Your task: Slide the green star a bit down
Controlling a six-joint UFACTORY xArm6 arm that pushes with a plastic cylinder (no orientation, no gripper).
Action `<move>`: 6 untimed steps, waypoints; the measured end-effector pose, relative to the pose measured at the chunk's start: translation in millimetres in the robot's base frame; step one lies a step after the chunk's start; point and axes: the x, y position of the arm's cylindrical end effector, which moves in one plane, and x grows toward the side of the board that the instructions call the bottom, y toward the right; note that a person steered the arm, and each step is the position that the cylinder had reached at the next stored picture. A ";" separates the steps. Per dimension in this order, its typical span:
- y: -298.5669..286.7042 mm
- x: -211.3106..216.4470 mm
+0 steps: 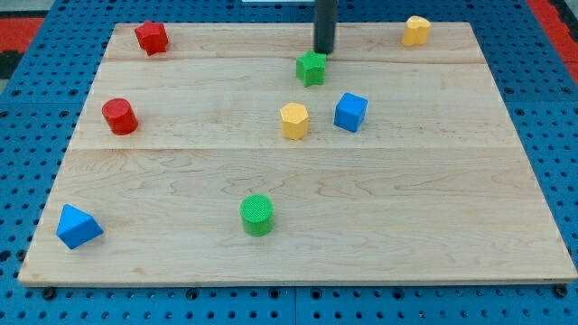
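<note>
Nearest the camera, along the bottom of the frame, runs the front edge of the wooden board [298, 275], a pale tabletop of joined planks sitting on a blue pegboard [551, 117] whose holes show on all sides. Low at the frame's left, close to that front edge, sits a blue block [78, 226] that reads as a wedge or triangular prism; its exact shape is hard to settle from this angle. Toward the lower centre stands a green cylinder [257, 215] with a ribbed top.

Mid-frame, a yellow block [294, 120] with a faceted, roughly hexagonal top sits just beside a blue cube [350, 112], the two apart by a narrow gap. At the left, a red cylinder [119, 116] stands alone, and in the upper left a red block [152, 37] of irregular faceted form, whose outline I cannot name surely. In the upper right, near the board's far edge, is another yellow block [415, 30], small and indistinct in shape.

The green star [312, 68] lies in the upper centre of the frame, above the yellow block and blue cube. My tip [324, 51] is right at the star's upper right side, touching or nearly so; the contact itself cannot be made out. The dark rod rises straight to the frame's top, where it is cut off, so the arm above is unseen. It carries no jaws, so nothing is gripped.
</note>
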 end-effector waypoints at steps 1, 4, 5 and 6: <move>-18.9 44.4; -45.1 22.3; -15.6 29.7; 55.3 9.4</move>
